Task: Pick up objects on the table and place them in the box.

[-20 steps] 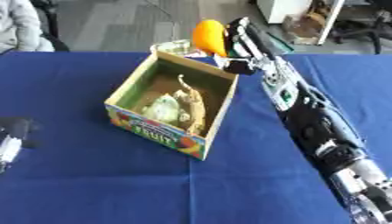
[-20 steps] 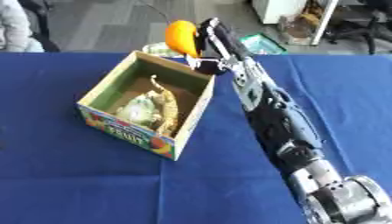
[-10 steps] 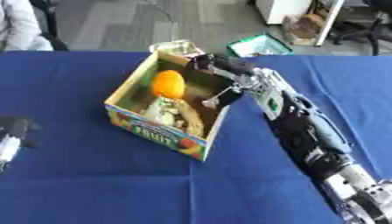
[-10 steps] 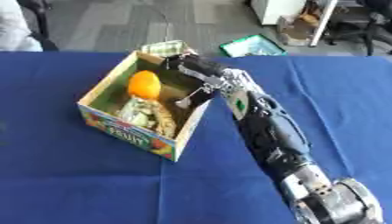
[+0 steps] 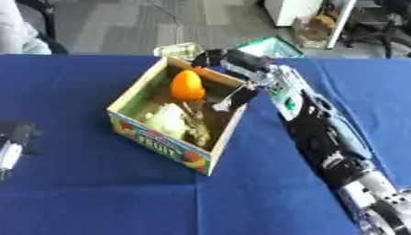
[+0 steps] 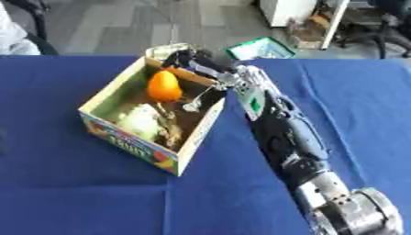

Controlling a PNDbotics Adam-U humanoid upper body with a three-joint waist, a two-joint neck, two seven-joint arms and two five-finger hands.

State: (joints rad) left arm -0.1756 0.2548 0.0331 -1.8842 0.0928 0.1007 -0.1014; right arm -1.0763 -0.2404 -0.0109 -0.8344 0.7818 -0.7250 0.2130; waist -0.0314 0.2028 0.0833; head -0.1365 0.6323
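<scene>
Nearest you, the blue table (image 5: 96,193) spreads under everything; your left hand (image 5: 14,140) shows only as a dark and silver shape at the left edge of the left eye view, and you cannot tell how its fingers stand. Your right arm runs up from the lower right corner to the cardboard box (image 5: 164,142), which sits askew on the cloth with its printed side facing you; a pale green leafy thing (image 5: 167,120) lies inside it. Your right hand (image 5: 229,64) reaches over the box's far right rim, fingers spread apart and holding nothing; the orange fruit (image 5: 187,86) is within the box's opening, just beside those fingers.
</scene>
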